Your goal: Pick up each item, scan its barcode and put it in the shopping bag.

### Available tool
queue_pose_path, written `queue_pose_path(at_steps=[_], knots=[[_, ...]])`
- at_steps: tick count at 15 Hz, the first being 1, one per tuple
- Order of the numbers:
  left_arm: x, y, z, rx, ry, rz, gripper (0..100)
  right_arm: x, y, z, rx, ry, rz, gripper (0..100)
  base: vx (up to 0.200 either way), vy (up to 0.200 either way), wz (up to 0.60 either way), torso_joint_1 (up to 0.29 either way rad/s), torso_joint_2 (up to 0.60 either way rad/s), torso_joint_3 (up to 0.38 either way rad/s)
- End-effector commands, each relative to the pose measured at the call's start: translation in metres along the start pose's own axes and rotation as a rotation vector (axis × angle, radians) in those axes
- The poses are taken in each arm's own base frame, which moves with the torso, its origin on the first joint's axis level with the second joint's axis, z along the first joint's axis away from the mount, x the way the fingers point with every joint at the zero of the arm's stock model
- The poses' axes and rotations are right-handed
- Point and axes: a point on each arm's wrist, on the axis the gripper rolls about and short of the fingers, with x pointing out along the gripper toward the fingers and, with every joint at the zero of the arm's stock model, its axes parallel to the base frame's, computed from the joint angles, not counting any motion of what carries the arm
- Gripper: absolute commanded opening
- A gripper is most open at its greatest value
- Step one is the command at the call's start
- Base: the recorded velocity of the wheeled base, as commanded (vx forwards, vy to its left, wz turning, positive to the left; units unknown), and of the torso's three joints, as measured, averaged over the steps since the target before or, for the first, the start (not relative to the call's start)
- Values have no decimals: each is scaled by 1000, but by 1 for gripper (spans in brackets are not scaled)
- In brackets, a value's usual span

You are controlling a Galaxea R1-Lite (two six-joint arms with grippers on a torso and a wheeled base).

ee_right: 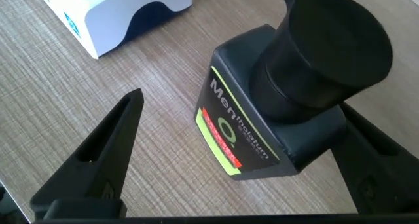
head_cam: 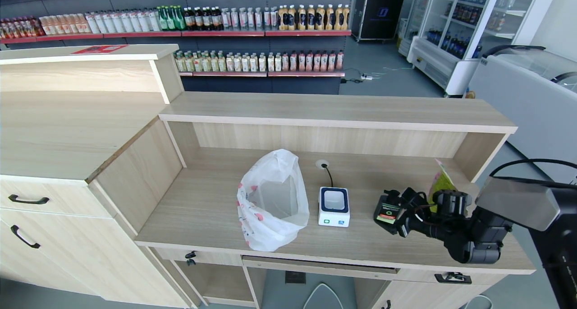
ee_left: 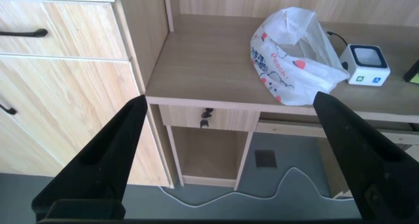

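Left gripper (ee_left: 229,160) hangs empty, fingers wide apart, off the counter's (head_cam: 212,209) front edge. At frame centre are the shopping bag (head_cam: 272,200) and scanner (head_cam: 334,206). At right, the black bottle (head_cam: 388,211) stands ungrasped between the right gripper's (ee_right: 239,164) spread fingers. The arm partly hides a green packet (head_cam: 442,182).

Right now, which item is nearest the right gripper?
The black bottle, framed by the open right gripper; the yellow-green packet stands farther back.
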Motion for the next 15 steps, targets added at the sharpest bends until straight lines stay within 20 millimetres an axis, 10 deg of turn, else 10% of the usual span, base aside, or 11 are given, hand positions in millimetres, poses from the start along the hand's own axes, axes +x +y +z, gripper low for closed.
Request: queue_pose_path(at_steps=[1,3,4,10,15], knots=[[0,0,0,-2,1,0,100,4,2,-4,1,2,6,100,0,0,0,0,0,0],[0,0,0,-2,1,0,100,7,-1,-2,-4,-2,6,100,0,0,0,0,0,0],[0,0,0,0,1,0,100,11,-1,-1,-11,-10,5,0,0,0,0,0,0,0],[0,0,0,-2,1,0,100,13,5,2,-26,-9,8,0,0,0,0,0,0,0],[0,0,0,0,1,0,100,-24,4,11,-65,38,-4,0,0,0,0,0,0,0]])
